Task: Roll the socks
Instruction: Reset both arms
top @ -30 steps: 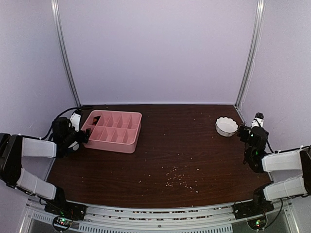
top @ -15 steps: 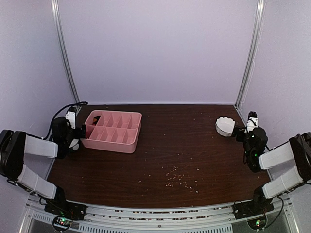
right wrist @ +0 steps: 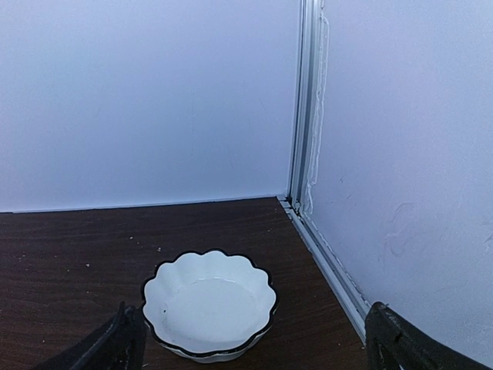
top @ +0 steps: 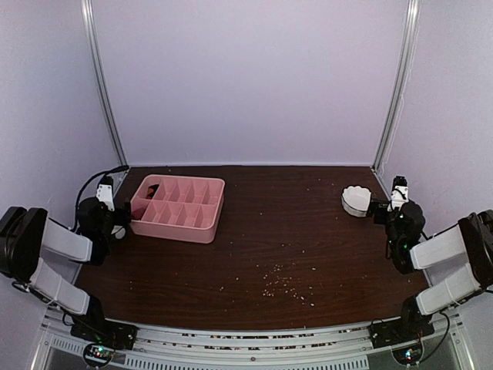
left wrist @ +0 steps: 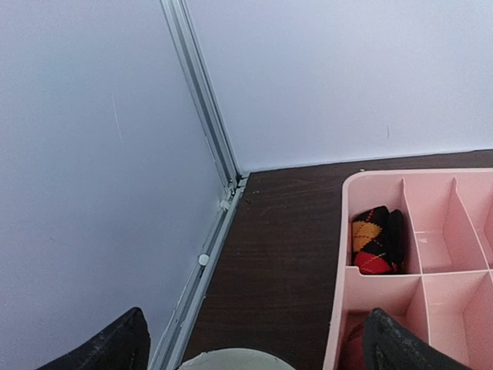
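Observation:
A rolled sock (left wrist: 375,240), black with orange and red diamonds, lies in the far-left compartment of the pink tray (left wrist: 337,308). In the top view it is a dark spot (top: 152,188) in the tray (top: 212,223). A reddish piece of fabric (left wrist: 351,345) shows low in the compartment nearest me. My left gripper (left wrist: 254,327) is open and empty, just left of the tray, over the table (top: 117,210). My right gripper (right wrist: 250,320) is open and empty at the far right (top: 379,206).
A white scalloped bowl (right wrist: 208,304) with a dark rim sits right in front of the right gripper, near the right wall (top: 357,200). A pale round object (left wrist: 235,360) lies under the left gripper. Crumbs (top: 281,284) are scattered at front centre. Metal frame posts stand in both back corners.
The left arm has drawn back to the left, off the tray's side. The right gripper turned toward the bowl a second ago and has held still since.

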Controlling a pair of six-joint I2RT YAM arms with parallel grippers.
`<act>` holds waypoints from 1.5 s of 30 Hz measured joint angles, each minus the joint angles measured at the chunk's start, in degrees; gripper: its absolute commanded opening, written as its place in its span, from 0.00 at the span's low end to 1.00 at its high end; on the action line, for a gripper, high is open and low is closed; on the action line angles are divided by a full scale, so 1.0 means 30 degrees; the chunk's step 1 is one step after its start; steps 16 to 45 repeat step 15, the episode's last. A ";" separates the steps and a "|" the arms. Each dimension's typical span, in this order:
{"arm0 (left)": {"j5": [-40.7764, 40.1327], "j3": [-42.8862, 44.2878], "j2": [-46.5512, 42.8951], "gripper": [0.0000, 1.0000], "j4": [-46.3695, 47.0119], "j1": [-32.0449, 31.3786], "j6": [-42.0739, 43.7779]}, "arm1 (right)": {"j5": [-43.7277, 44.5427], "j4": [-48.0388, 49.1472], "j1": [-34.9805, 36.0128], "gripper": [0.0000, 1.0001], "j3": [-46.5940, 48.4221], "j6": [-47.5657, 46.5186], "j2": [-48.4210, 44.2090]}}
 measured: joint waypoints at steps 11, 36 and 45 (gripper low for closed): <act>0.0080 0.0000 0.0015 0.98 0.0000 0.0000 -0.0044 | -0.0066 -0.0007 -0.0044 1.00 0.0000 0.0000 0.0000; 0.0153 0.0007 0.0015 0.98 -0.0007 0.0000 -0.0044 | -0.0066 0.0000 -0.0044 0.99 0.0000 0.0000 0.0000; 0.0153 0.0007 0.0015 0.98 -0.0007 0.0000 -0.0044 | -0.0066 0.0000 -0.0044 0.99 0.0000 0.0000 0.0000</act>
